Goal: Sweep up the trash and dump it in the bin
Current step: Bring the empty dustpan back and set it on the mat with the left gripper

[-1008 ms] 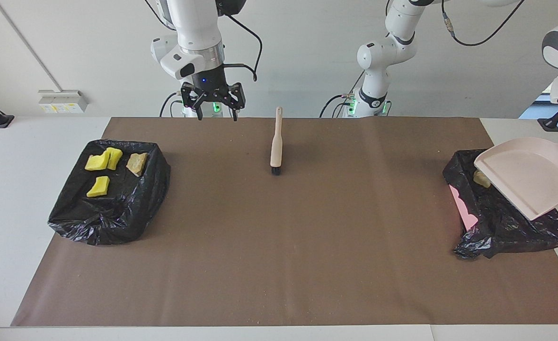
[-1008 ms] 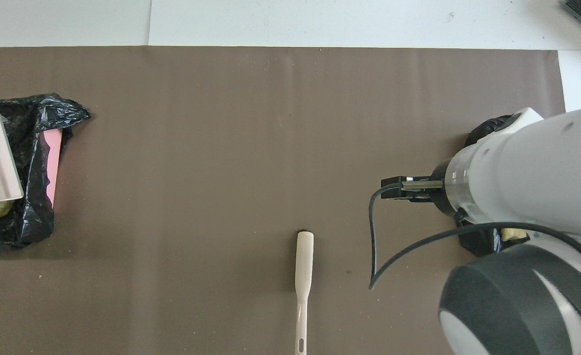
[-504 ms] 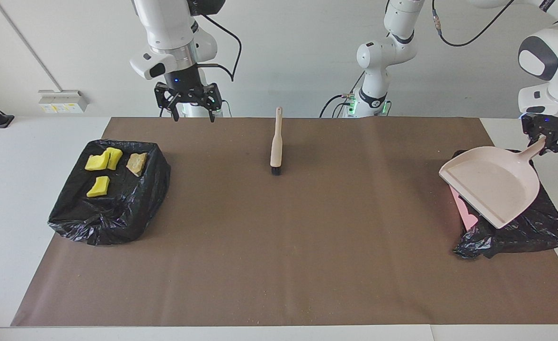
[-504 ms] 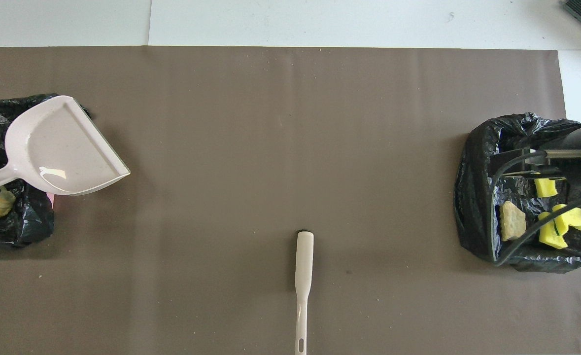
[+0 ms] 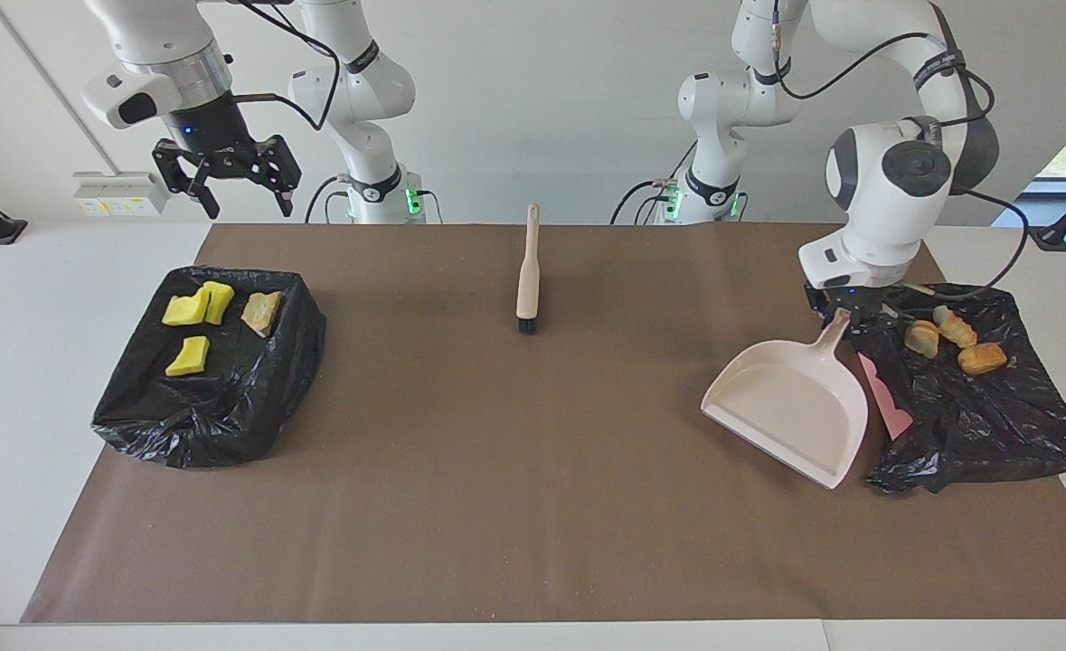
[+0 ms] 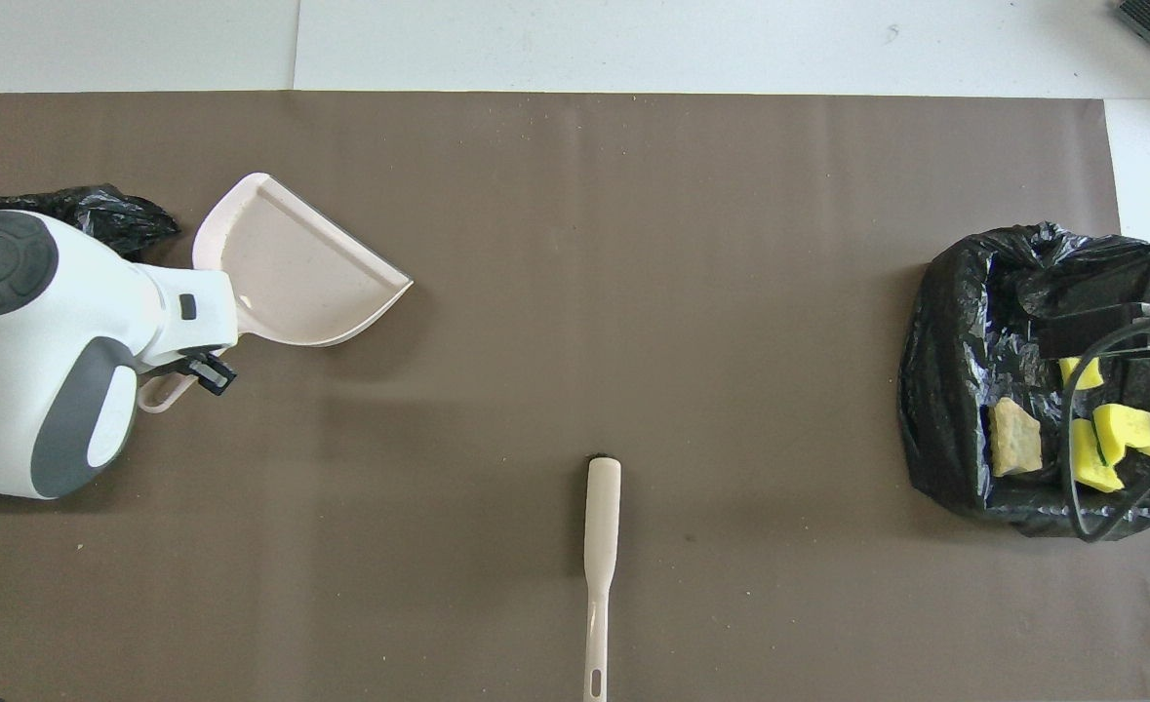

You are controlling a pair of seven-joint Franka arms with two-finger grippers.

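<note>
While the left tool (image 5: 844,318) is clamping the dustpan (image 5: 790,407) by its handle beside one bin, the pan's scoop is in the air above the brown mat (image 5: 533,470) with nothing in it. Two bins lined with black bags are sitting on the tabletop (image 5: 62,271), one at each arm's end. In the bin at the left arm's end (image 5: 976,407), three tan lumps (image 5: 948,336) are lying close together on the bag, and a pink edge is showing where the bag is pulled aside. In the bin at the right arm's end (image 5: 216,380), three yellow chunks (image 5: 193,321) and one tan piece (image 5: 262,312) are lying, making seven bits of trash in all. One brush (image 5: 526,271) is lying on the mat between the bins, bristles pointing away from the robots. The right tool (image 5: 228,176) is hanging open and holding nothing, above the tabletop at its own end.
</note>
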